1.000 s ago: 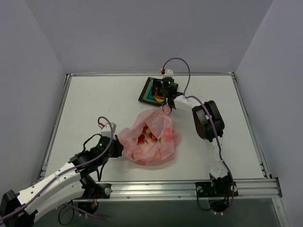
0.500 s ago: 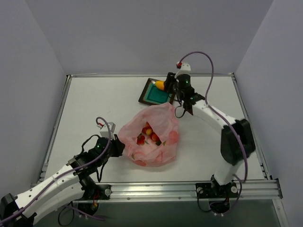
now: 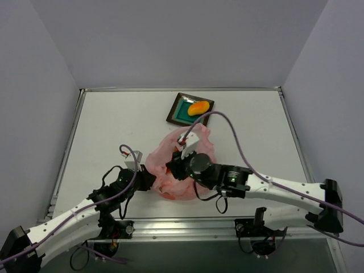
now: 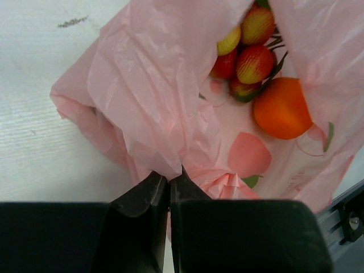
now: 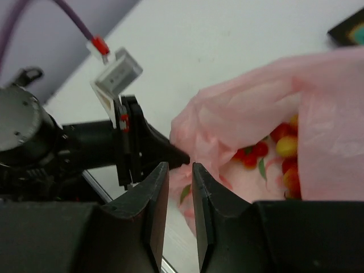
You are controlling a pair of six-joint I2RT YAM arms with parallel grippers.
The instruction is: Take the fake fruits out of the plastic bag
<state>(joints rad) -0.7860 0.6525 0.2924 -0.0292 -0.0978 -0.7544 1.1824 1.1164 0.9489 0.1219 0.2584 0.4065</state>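
The pink plastic bag lies mid-table with its mouth open. Inside it, the left wrist view shows fake fruits: a round orange and small red-yellow pieces with green leaves. My left gripper is shut on a fold of the bag's left edge. My right gripper hovers high over the same edge, well above the left fingers, its jaws a narrow gap apart with nothing between them. The yellow-orange mango rests on the teal plate.
The dark-rimmed plate stands at the back, behind the bag. The right arm stretches across the near right of the table. A metal rail runs along the near edge, and raised borders frame the sides.
My right gripper left the plate, where the mango now lies, swung forward to the bag's left edge, and its jaws narrowed. The left gripper kept its pinch on the bag.
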